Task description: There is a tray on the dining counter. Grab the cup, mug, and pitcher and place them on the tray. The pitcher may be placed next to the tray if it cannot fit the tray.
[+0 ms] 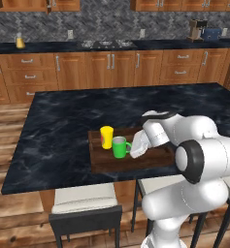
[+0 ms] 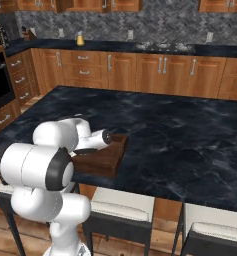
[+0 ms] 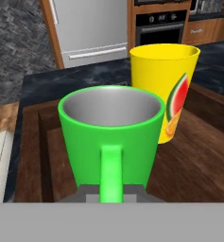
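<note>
We see the mug [image 3: 111, 137] standing upright on the tray [image 3: 198, 160], with the cup [image 3: 163, 90] just beside it at 1 o'clock in the hand view. Our fingers [image 3: 111, 191] are narrowed on the mug's loop handle. In the left base view the tray [image 1: 157, 157] rests on the dark marble surface [image 1: 63, 131]. The pitcher [image 1: 20, 42] stands on the far counter [image 1: 53, 47], at 11 o'clock.

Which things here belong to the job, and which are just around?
Job: tray, dining counter, cup, mug with its handle between the fingers, pitcher on the back counter.
Around: coffee machine, toaster, stools, oven.
</note>
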